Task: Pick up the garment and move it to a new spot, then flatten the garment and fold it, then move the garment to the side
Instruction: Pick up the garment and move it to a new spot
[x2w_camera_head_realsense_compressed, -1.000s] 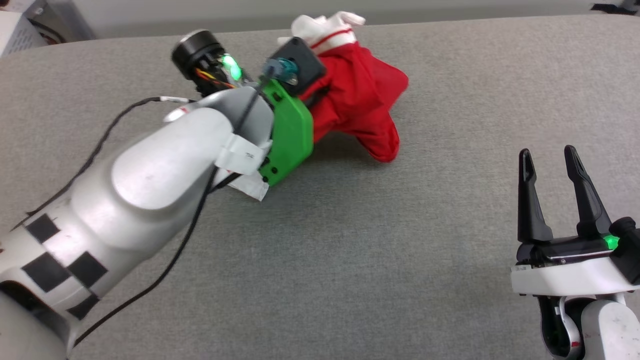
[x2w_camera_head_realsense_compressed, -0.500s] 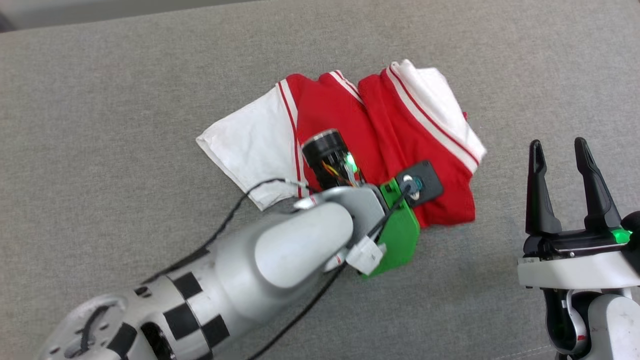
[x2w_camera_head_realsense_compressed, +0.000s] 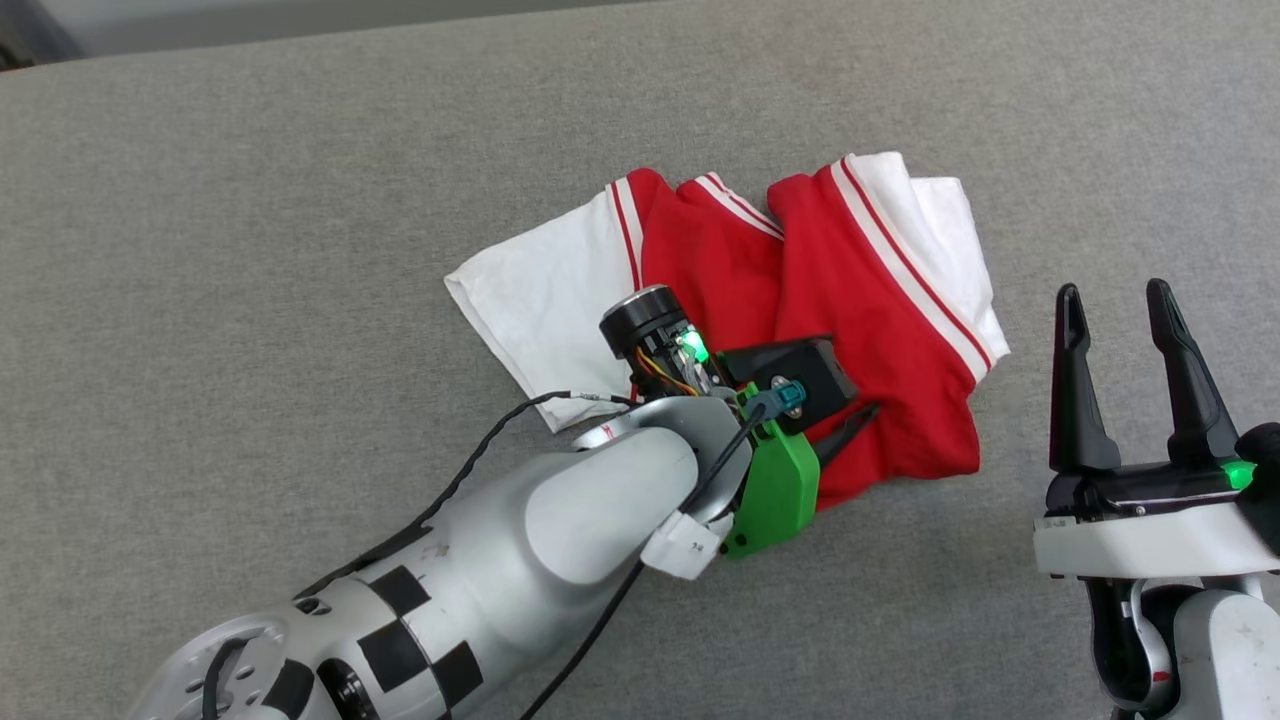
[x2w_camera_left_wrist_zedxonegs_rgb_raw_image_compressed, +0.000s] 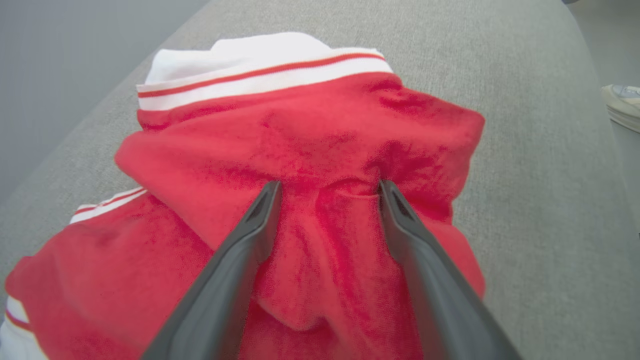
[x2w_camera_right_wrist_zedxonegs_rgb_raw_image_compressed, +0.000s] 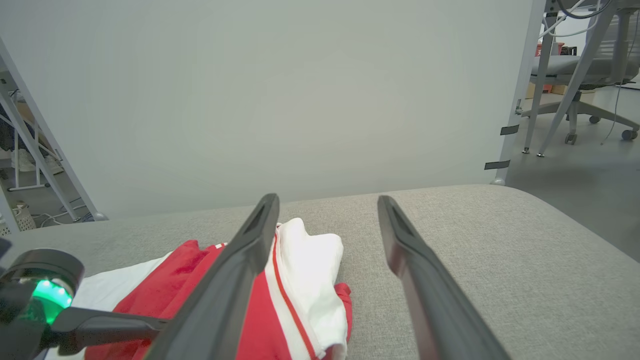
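Early days I reckon: garment (x2w_camera_head_realsense_compressed: 840, 280) lay rumpled on the counter (x2w_camera_head_realsense_compressed: 300, 200), left gripper (x2w_camera_left_wrist_zedxonegs_rgb_raw_image_compressed: 330, 184) with jaws spread around a fold, right gripper (x2w_camera_head_realsense_compressed: 1113, 290) with jaws apart, flattening and folding undone.

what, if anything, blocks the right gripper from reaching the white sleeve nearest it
Probably nothing. The right gripper is open, with bare grey cushion between it and that white sleeve. The left gripper rests on the red middle of the shirt, away from that path.
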